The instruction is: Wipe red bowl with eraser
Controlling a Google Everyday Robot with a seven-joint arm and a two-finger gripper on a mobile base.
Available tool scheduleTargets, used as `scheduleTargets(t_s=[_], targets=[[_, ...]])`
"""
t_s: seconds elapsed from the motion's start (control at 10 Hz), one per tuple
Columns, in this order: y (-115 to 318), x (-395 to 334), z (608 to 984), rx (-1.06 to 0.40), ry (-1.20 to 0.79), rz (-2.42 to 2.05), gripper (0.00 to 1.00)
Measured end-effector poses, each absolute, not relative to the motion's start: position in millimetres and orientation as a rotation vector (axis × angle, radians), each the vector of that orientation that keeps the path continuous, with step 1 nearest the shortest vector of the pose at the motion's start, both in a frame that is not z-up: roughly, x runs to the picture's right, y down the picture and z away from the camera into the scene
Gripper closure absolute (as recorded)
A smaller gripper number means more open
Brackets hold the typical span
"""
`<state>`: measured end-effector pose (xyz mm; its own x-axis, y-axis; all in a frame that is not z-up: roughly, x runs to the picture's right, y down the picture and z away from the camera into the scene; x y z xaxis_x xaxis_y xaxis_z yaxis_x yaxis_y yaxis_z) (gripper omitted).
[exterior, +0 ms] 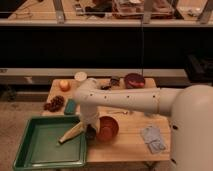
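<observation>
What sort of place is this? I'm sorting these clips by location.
Probably a lab or test kitchen: a small wooden table staged with a green tray, fruit and a red bowl, shelving behind. The gripper hangs beside the bowl.

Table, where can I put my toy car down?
Bare wood shows on the table in front of the red bowl, left of the grey cloth. The green tray floor is mostly bare. It's crowded where the end effector meets the bowl.
</observation>
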<state>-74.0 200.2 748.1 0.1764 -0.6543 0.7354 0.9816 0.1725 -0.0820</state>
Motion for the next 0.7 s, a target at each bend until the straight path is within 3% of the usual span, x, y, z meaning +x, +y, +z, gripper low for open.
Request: scheduleTargets(t_s=[0.7], targets=[[206,55,730,-0.636,-0.574,-1.131,1.0]])
